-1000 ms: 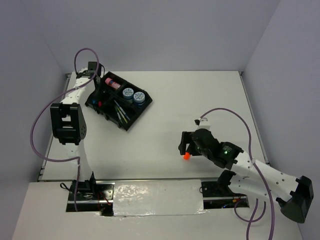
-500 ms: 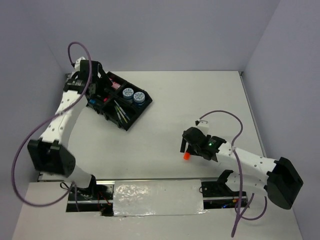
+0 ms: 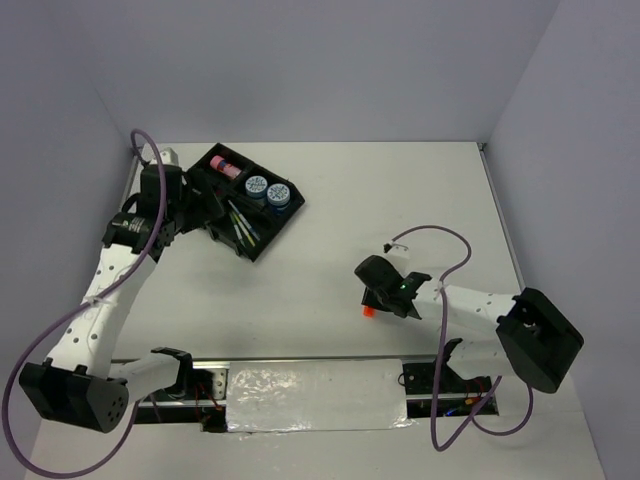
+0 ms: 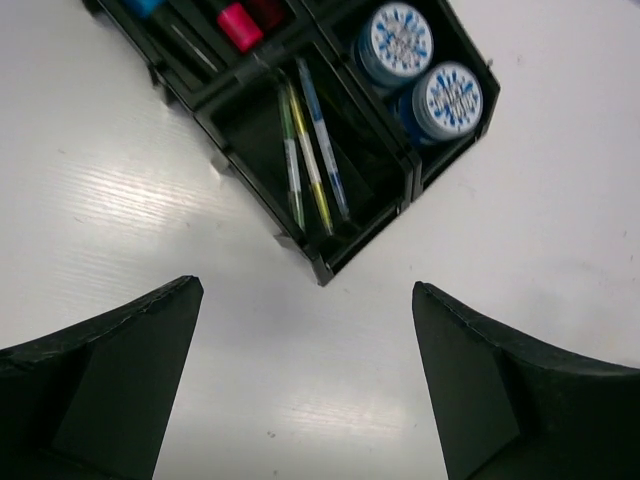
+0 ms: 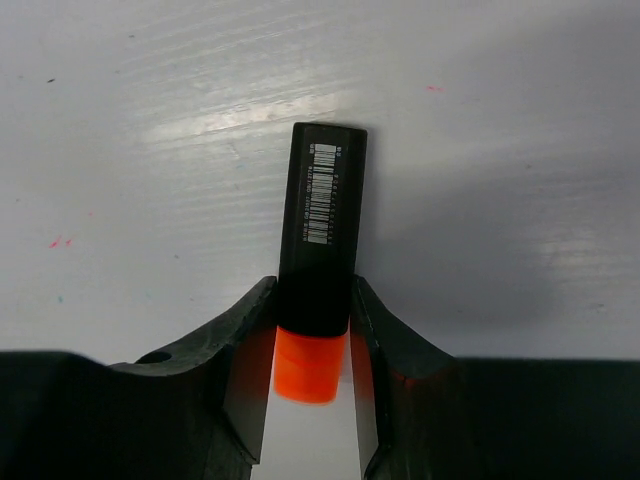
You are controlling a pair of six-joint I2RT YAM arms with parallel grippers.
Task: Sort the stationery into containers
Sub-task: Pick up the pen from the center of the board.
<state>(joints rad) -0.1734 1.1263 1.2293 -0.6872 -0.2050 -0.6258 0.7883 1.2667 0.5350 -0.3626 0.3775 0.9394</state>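
The right gripper (image 5: 312,300) has its jaws clamped on an orange highlighter (image 5: 320,230) that lies on the white table (image 3: 400,190), near the front edge and right of centre. The fingers (image 5: 250,330) press on both sides of the marker where its black barrel meets the orange end; the barcoded barrel points away from the wrist.

Well apart from it, at the far left of the table, sits the black tray (image 3: 276,232), turned at an angle to the table edges. The left gripper (image 4: 305,300) hangs over the table just beside the tray's near corner, its jaws wide apart and holding nothing.

Inside the tray, two round blue tubs (image 4: 400,40) with patterned lids sit side by side in one compartment, touching or nearly so. Thin pens (image 4: 315,160) lie lengthwise in the neighbouring compartment. A pink-capped tube (image 3: 225,165) rests in the far compartment. A pink and a blue piece show in another compartment, at the upper edge of the left wrist view.
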